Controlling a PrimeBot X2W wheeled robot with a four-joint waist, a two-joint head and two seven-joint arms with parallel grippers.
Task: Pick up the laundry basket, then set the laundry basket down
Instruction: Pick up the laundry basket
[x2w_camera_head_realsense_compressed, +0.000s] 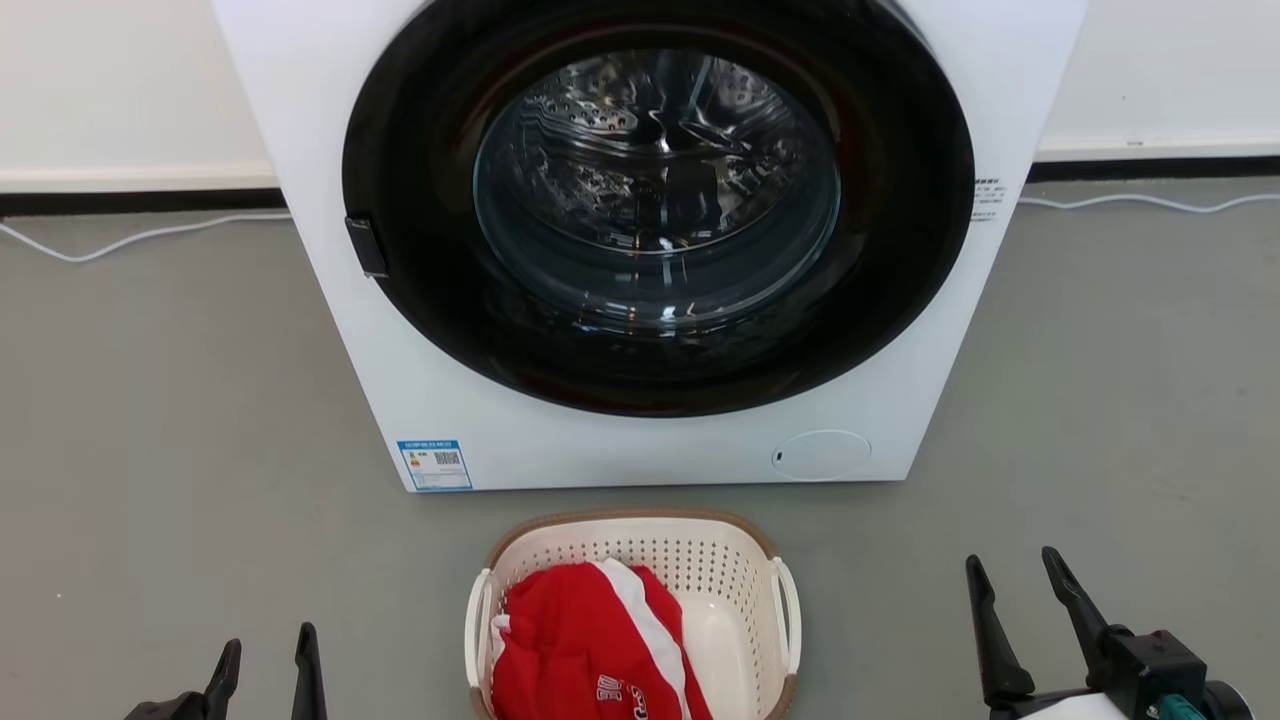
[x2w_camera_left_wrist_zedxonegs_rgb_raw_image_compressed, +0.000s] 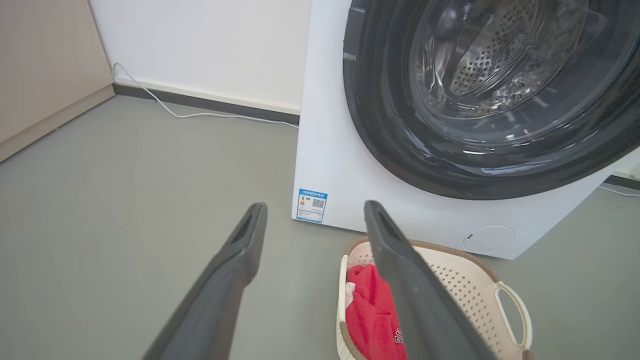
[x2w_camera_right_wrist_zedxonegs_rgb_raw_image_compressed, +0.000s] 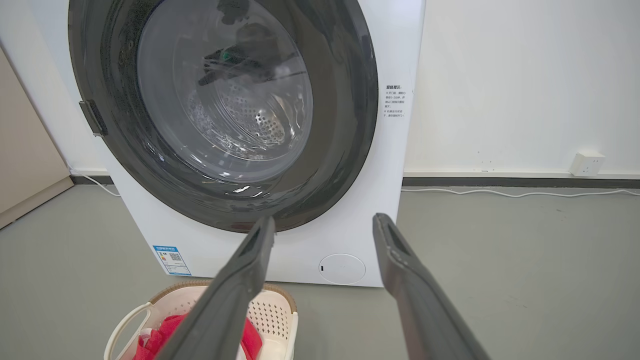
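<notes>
The laundry basket (x2w_camera_head_realsense_compressed: 700, 570) stands on the grey floor just in front of the washer, cream-white and perforated with a brown rim and a loop handle on each side. Red and white clothing (x2w_camera_head_realsense_compressed: 585, 640) lies inside it. My left gripper (x2w_camera_head_realsense_compressed: 265, 665) is open at the lower left, well to the basket's left and clear of it. My right gripper (x2w_camera_head_realsense_compressed: 1015, 575) is open at the lower right, also apart from the basket. The basket (x2w_camera_left_wrist_zedxonegs_rgb_raw_image_compressed: 470, 287) sits low behind the left gripper's (x2w_camera_left_wrist_zedxonegs_rgb_raw_image_compressed: 315, 210) right finger. In the right wrist view the basket (x2w_camera_right_wrist_zedxonegs_rgb_raw_image_compressed: 270, 310) lies at the lower left, partly behind the gripper's left finger.
A white front-loading washer (x2w_camera_head_realsense_compressed: 330, 250) with a shut dark round door (x2w_camera_head_realsense_compressed: 660, 200) stands directly behind the basket. A white cable (x2w_camera_head_realsense_compressed: 130, 240) runs along the wall's base on both sides. A wall socket (x2w_camera_right_wrist_zedxonegs_rgb_raw_image_compressed: 587, 163) sits low on the right wall. Grey floor (x2w_camera_head_realsense_compressed: 150, 450) spreads on both sides.
</notes>
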